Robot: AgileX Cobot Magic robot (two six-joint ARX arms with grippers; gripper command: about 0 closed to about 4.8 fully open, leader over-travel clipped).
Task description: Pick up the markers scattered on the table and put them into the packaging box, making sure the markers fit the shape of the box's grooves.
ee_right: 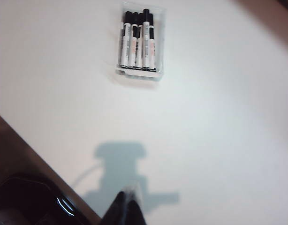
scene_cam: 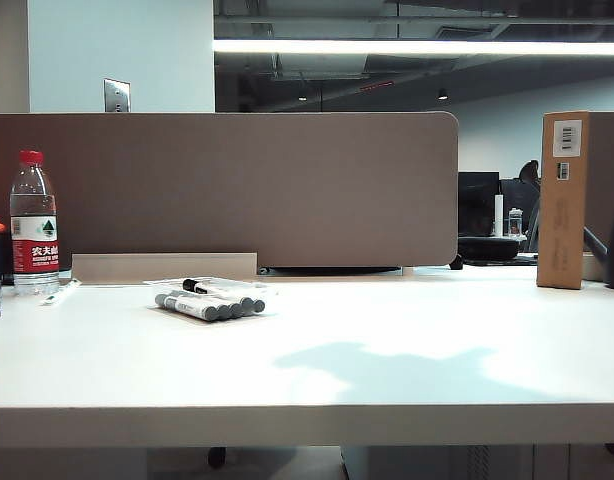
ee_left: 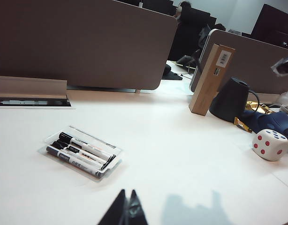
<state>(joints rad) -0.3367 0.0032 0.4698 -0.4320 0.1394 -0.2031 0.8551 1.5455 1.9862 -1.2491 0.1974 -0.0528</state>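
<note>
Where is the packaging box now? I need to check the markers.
In the exterior view the packaging box sits left of centre on the table, right of the water bottle, in front of the brown partition.

A water bottle [scene_cam: 33, 222], cardboard carton [scene_cam: 564, 200] and spotted die [ee_left: 270, 145] stand about.

Red label with white Chinese characters 农夫山泉 on the water bottle [scene_cam: 33, 225].

markers [scene_cam: 212, 303] in packaging box [scene_cam: 249, 288], table [scene_cam: 387, 340], water bottle [scene_cam: 33, 224]
</note>
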